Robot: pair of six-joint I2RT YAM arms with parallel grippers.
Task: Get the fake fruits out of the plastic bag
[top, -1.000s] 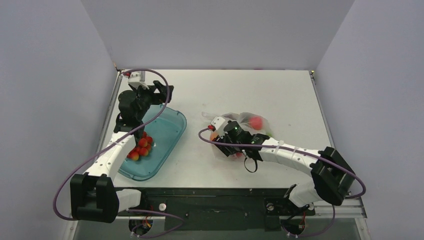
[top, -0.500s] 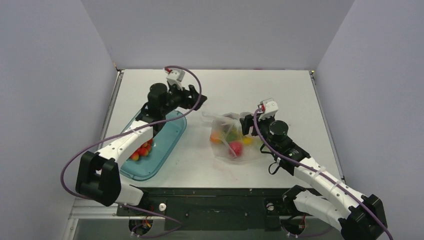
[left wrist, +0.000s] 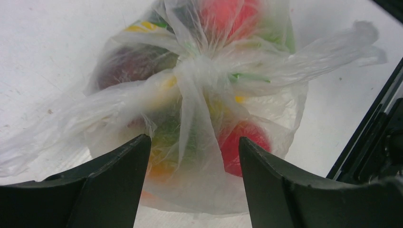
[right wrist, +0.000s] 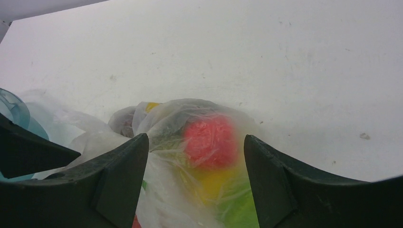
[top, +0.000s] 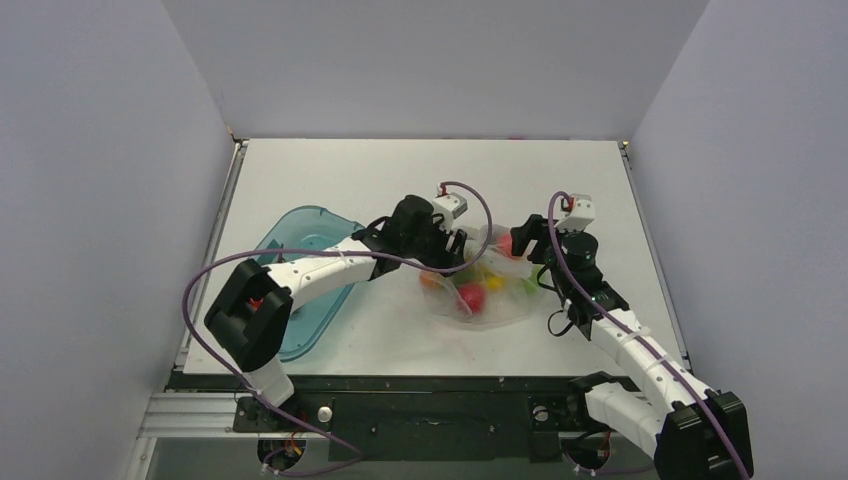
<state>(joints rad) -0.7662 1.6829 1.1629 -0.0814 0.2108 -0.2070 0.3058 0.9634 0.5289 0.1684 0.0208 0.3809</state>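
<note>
Jaws on both arms stand partly open and empty beside the plastic bag (top: 497,305), knotted shut mid-desk (top: 350,180), right of the teal tray (top: 300,225). Red, yellow and green fake fruits (right wrist: 210,140) show through its crinkled film.

Overhead; both wrist close-ups on bag (left wrist: 199,80)

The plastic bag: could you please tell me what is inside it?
Through the knotted plastic bag show a red fruit, a dark red round fruit, a yellow piece and a green piece. Crinkled film hides the rest.
</note>
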